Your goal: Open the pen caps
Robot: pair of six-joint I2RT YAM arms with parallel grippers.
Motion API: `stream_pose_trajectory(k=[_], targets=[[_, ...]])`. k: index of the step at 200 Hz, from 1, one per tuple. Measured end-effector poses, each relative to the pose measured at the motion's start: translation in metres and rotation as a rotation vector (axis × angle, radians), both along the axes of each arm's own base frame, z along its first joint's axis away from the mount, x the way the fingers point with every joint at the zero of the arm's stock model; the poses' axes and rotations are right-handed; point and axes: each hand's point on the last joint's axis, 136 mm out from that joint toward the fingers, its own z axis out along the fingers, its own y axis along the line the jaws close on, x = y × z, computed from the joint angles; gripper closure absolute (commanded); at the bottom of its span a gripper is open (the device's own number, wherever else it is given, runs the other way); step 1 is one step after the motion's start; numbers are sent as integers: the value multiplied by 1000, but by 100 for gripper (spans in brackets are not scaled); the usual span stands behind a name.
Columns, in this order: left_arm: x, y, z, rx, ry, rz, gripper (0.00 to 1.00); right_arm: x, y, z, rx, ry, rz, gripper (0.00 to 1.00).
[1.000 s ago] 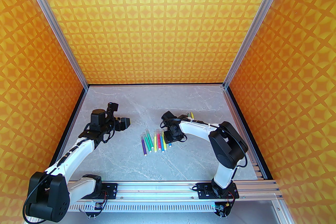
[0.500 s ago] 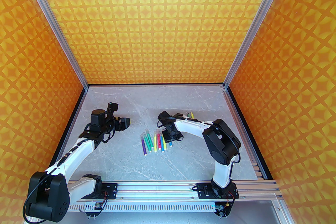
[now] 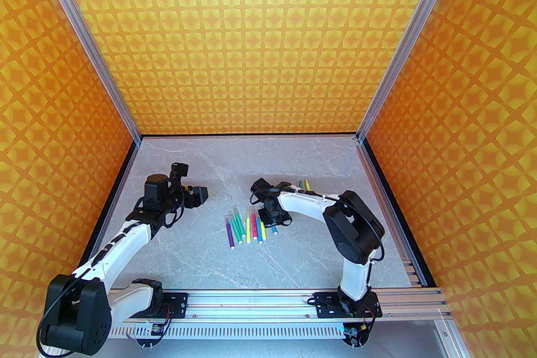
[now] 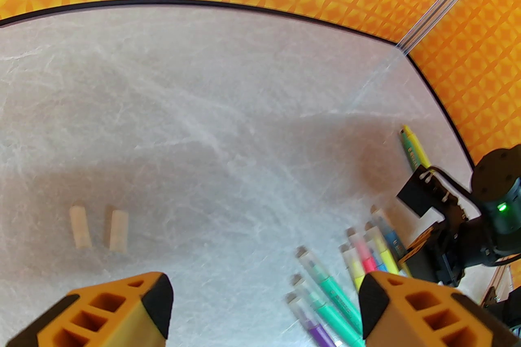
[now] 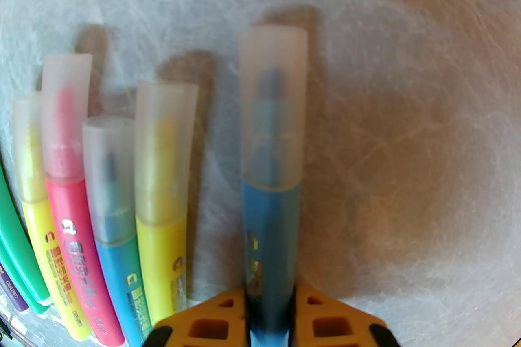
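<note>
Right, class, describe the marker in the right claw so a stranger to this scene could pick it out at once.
On the grey marble table, find the row of capped markers near the middle. The blue marker at its right end lies slightly apart from the rest, and it alone is pinched at the barrel by the right claw.

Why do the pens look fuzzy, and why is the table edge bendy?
Right wrist view: the blue pen in the right claw, and its cap, look soft, probably too near the lens. Left wrist view: the wide lens bends the table edge; near pens smear.
</note>
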Motion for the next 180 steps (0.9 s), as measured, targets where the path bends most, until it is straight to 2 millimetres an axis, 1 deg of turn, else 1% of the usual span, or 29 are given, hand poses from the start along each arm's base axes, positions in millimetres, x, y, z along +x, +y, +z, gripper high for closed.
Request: stream_pose_trajectory(k=[23,38,59,94,113,140,157,180], targets=[[0,-3,3,-25,-1,-8,20,0,0,1,2,-3,6,94],[-1,-6,6,-45,-4,-20,20,1,1,2,7,-11,16,97],[-2,-12,11,-79,-7,-45,20,4,4,10,27,-37,34,98],[-4,-27,14,-159,8,-119,20,10,14,36,95,-100,85,100],[-5,-37,10,-203,34,-164,21,12,25,54,173,-144,131,100],[-10,-58,7,-255,74,-247,23,7,44,76,311,-183,202,100],[-13,-74,11,-275,84,-306,24,3,55,89,392,-205,244,100],[-17,-94,24,-294,69,-381,24,-1,67,105,483,-236,298,100]])
